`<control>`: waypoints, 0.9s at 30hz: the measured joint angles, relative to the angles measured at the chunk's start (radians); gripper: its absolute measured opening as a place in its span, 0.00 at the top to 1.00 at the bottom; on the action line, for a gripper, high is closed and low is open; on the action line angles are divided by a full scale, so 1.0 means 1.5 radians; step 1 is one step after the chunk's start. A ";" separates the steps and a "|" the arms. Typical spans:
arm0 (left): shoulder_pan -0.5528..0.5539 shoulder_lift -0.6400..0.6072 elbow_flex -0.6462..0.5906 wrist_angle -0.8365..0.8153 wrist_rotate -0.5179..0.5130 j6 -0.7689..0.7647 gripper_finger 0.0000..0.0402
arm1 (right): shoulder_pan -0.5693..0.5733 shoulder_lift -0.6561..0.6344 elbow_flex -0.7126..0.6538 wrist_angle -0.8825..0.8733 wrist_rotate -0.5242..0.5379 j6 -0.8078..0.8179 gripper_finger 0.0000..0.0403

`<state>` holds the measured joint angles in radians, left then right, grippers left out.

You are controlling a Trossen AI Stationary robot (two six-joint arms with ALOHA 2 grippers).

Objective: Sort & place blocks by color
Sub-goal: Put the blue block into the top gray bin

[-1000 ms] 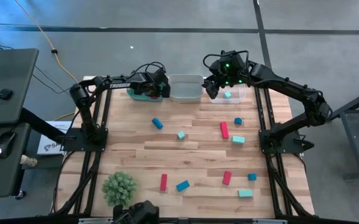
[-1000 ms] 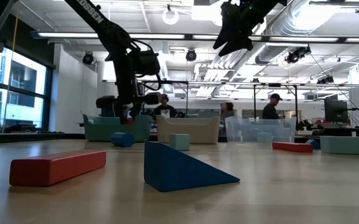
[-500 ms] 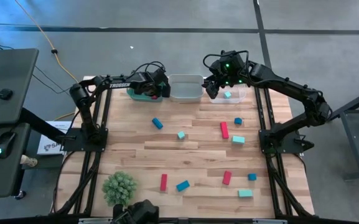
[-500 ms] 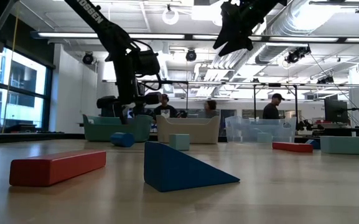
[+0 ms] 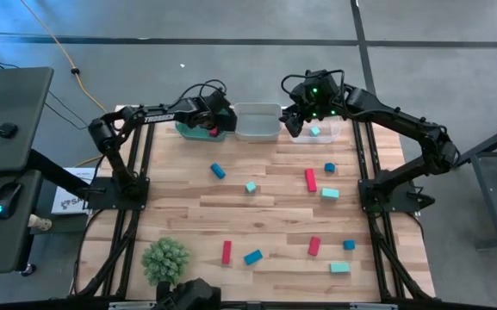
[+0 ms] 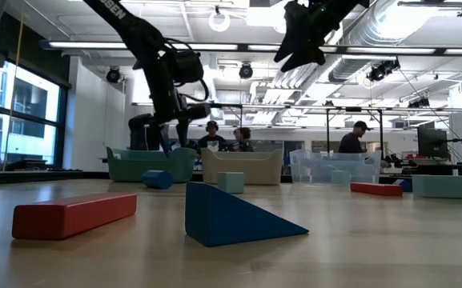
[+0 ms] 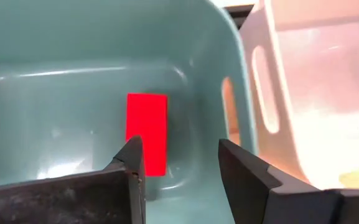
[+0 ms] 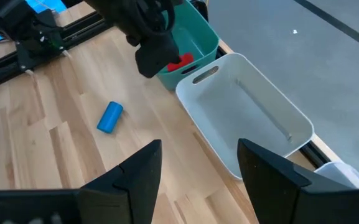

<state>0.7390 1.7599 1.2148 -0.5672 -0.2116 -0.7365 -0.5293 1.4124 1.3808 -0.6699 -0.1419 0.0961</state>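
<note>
Since the earlier frame my left gripper (image 7: pixel 179 165) had lifted, jaws apart, over the flat red rectangular block (image 7: pixel 146 133) in the teal plastic bin (image 7: pixel 55 37), while my right gripper (image 8: pixel 198 171), jaws apart too, waited above the clear bin (image 5: pixel 338 131); swinging carelessly, I judged, could clip the white bin (image 8: pixel 254 118).

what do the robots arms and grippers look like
Both arms are dark, near-black jointed tube segments. The left arm carries white lettering along one link and loose black cables looping over its wrist. The right arm shows small green indicator lights near its wrist. The left gripper and the right gripper each have two flat, angular dark fingers with squared edges.
</note>
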 joint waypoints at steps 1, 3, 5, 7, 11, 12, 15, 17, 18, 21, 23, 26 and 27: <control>0.000 -0.008 0.000 0.000 0.001 0.005 0.71 | 0.000 0.000 0.000 0.000 -0.010 0.000 0.50; -0.002 -0.027 0.000 0.000 0.002 0.014 0.70 | 0.000 0.000 0.000 0.000 -0.036 0.000 0.50; -0.003 -0.049 0.000 -0.001 0.013 0.024 0.70 | 0.000 0.000 0.000 -0.001 -0.067 0.000 0.50; -0.007 -0.073 0.000 -0.002 0.029 0.039 0.70 | 0.004 0.000 0.000 -0.001 -0.096 0.004 0.50; -0.024 -0.129 0.000 -0.003 0.068 0.078 0.71 | 0.021 0.000 0.000 -0.001 -0.136 0.013 0.50; -0.031 -0.145 0.000 -0.003 0.077 0.088 0.71 | 0.029 0.000 0.000 -0.001 -0.146 0.022 0.50; -0.060 -0.193 0.000 -0.008 0.092 0.131 0.71 | 0.059 0.000 0.000 -0.001 -0.164 0.036 0.50; -0.085 -0.222 0.000 -0.013 0.097 0.162 0.71 | 0.084 0.000 0.000 -0.001 -0.168 0.035 0.50; -0.098 -0.237 0.000 -0.016 0.098 0.171 0.71 | 0.095 0.000 0.000 -0.001 -0.168 0.029 0.50; -0.135 -0.275 0.000 -0.031 0.099 0.180 0.71 | 0.130 0.000 0.000 0.000 -0.168 0.030 0.50; -0.158 -0.297 0.001 -0.045 0.099 0.180 0.71 | 0.153 0.000 0.000 0.001 -0.168 0.047 0.50; -0.196 -0.326 0.001 -0.066 0.098 0.180 0.71 | 0.184 0.000 0.000 0.001 -0.168 0.079 0.50; -0.210 -0.334 0.001 -0.071 0.098 0.180 0.71 | 0.193 0.000 0.000 0.001 -0.168 0.092 0.50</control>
<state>0.4243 1.2596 1.2160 -0.6741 -0.0643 -0.4667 -0.2400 1.4124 1.3808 -0.6686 -0.3935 0.2334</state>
